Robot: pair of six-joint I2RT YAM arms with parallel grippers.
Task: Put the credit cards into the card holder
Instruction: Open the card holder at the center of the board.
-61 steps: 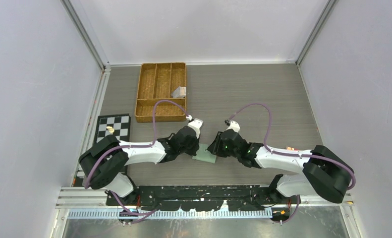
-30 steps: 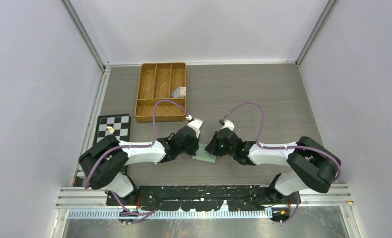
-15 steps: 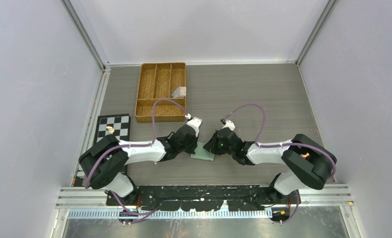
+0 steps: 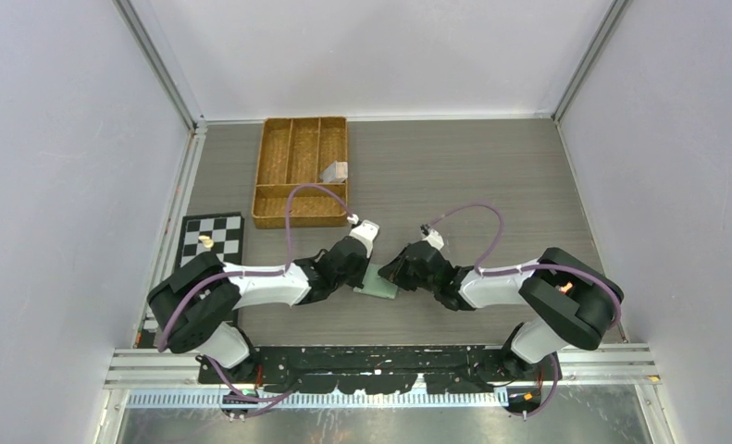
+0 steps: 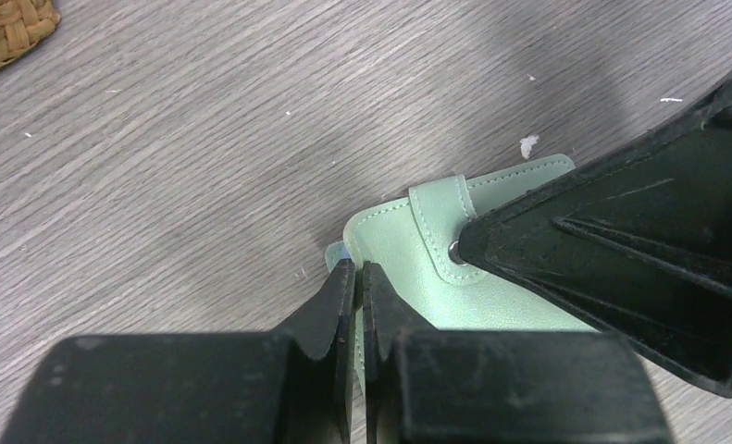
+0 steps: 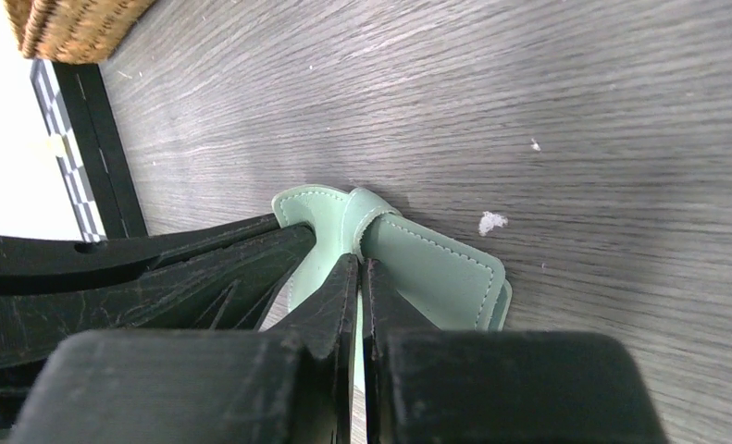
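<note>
The sage-green card holder point(image 4: 378, 282) lies on the table between both grippers, near the front. In the left wrist view my left gripper point(image 5: 357, 270) is shut on the card holder's point(image 5: 408, 254) left edge, where a sliver of light blue point(image 5: 340, 252) shows. In the right wrist view my right gripper point(image 6: 360, 264) is shut on the card holder's point(image 6: 436, 268) snap strap fold. The snap button point(image 5: 453, 249) shows by the right finger. Silvery-grey credit cards point(image 4: 334, 171) lie in the woven tray.
The brown woven divided tray point(image 4: 299, 220) stands at the back left; its corner shows in the left wrist view point(image 5: 6, 32) and the right wrist view point(image 6: 75, 23). A checkerboard plate point(image 4: 211, 238) lies at the left edge. White crumbs point(image 6: 491, 222) dot the table.
My right arm has swung left and its gripper has tilted closer over the card holder. The card holder has shifted slightly left. The left arm has barely moved.
</note>
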